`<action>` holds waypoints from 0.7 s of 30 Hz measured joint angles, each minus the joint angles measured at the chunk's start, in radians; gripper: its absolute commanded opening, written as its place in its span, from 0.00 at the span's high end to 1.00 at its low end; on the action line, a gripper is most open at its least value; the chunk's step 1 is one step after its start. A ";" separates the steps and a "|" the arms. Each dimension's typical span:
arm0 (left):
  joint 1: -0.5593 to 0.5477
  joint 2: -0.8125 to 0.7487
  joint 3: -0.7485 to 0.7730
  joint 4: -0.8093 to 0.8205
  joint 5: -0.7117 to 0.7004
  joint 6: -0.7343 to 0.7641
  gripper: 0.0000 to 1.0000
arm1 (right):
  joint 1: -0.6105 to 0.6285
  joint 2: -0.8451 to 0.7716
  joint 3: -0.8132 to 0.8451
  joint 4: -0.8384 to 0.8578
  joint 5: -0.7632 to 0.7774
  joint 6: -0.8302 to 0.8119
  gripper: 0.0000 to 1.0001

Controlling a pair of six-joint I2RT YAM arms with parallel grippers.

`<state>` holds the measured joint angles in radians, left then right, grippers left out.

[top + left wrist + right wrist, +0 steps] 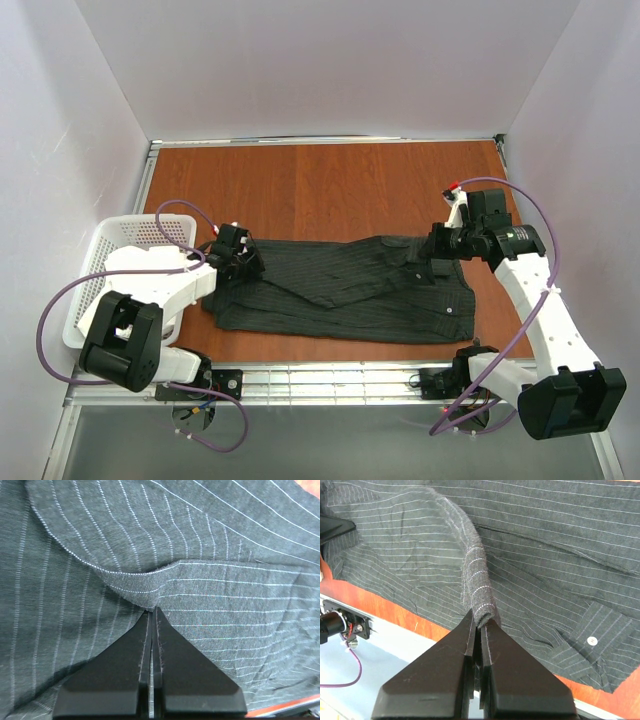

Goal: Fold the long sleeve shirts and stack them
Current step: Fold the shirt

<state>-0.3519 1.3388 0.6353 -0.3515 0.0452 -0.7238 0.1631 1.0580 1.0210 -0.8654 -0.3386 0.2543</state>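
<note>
On table, rumpled dark pinstriped shirt

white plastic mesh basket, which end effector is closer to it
Left. The left end effector grips the dark charcoal pinstriped shirt beside the white plastic basket; the right end effector grips the shirt's opposite end, far from it.

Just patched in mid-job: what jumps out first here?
A dark pinstriped shirt lies across the middle of the table, pinched at both ends: the left gripper at its left edge, the right gripper holding up a ridge of fabric. A white basket sits at the table's left edge.
</note>
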 measured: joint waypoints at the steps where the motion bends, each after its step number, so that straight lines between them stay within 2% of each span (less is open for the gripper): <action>1: 0.000 0.000 0.005 -0.011 -0.008 0.006 1.00 | 0.000 0.005 0.010 -0.008 0.003 -0.002 0.99; 9: 0.000 0.000 0.078 -0.083 -0.064 0.073 1.00 | 0.000 0.047 0.027 -0.070 0.069 -0.041 0.97; 16: 0.000 0.026 0.080 -0.114 -0.062 0.095 1.00 | 0.000 0.092 -0.046 -0.072 0.175 -0.057 0.97; 21: 0.000 0.033 0.080 -0.116 -0.055 0.095 0.95 | 0.000 0.123 -0.097 -0.019 0.254 -0.055 0.97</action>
<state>-0.3515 1.3716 0.7155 -0.4671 -0.0101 -0.6285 0.1627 1.1812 0.9241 -0.8848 -0.0845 0.1997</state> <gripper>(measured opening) 0.037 0.031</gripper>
